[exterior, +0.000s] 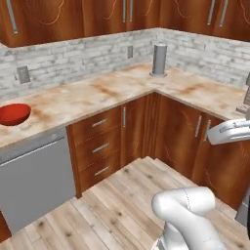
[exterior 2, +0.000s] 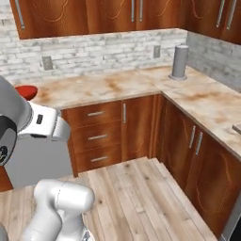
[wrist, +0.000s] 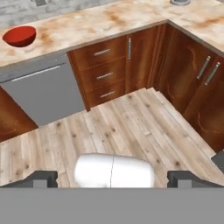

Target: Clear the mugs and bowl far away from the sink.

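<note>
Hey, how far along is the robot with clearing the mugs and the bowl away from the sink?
Nothing visible confirms a finished step. The red bowl sits on the counter above the grey dishwasher, with no mug or sink in view. In the hand view the gripper holds nothing, its fingertips wide apart over the wooden floor. Left: finding and moving the mugs, and judging whether the bowl is far enough away.

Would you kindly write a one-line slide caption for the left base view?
Red bowl sits on the marble-look counter above a grey dishwasher; a grey cylinder stands in the corner.
</note>
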